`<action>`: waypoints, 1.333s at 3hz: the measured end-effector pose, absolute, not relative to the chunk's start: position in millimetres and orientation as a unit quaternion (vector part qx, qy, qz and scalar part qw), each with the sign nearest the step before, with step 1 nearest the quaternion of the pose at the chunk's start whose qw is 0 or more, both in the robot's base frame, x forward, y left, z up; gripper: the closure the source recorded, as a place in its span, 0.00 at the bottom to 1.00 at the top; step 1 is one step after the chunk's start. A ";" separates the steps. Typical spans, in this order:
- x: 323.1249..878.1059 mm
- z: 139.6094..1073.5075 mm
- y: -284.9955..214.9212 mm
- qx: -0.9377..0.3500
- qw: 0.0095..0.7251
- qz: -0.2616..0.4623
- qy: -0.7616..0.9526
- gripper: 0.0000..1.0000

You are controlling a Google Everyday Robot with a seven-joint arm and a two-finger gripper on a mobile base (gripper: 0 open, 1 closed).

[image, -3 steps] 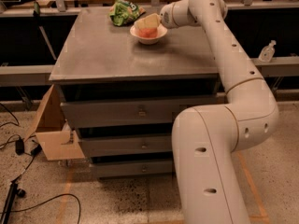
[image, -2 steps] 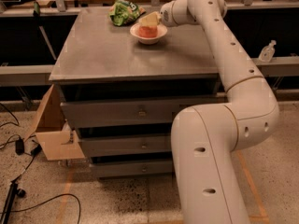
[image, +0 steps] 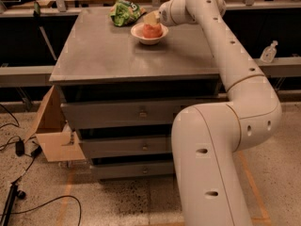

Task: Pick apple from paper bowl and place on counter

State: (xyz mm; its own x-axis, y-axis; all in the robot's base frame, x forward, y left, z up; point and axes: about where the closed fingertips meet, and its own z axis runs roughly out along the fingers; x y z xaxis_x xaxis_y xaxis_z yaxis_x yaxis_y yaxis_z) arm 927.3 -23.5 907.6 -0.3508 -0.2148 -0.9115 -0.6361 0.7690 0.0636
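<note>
The reddish-pink apple [image: 151, 30] lies in the small white paper bowl [image: 141, 36], which stands at the back of the grey counter [image: 117, 55], right of middle. My gripper [image: 153, 19] reaches in from the right and hangs just above the apple's top, at the bowl's far rim. I cannot tell whether it touches the apple. My white arm [image: 225, 46] runs from the lower right up over the counter's right edge.
A green snack bag [image: 124, 12] lies just behind and left of the bowl. The cabinet has three drawers [image: 141, 112]. An open cardboard box [image: 51, 131] stands on the floor at its left, with cables [image: 19, 149] beside it. A spray bottle [image: 268, 52] stands on the ledge at right.
Hardly anything differs. My gripper has stayed over the bowl, shifting only slightly. The apple is still in the bowl.
</note>
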 end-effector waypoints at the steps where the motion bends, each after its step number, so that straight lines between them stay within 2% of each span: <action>1: 923.4 903.5 -17.0 -0.274 0.500 0.212 0.794 0.37; 4: 915.7 889.7 -12.8 -0.273 0.494 0.219 0.796 0.56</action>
State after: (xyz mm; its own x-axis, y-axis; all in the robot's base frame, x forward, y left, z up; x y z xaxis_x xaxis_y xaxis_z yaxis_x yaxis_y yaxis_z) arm 915.7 -12.8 889.7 -0.3630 -0.2182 -0.9059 -0.6513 0.7547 0.0792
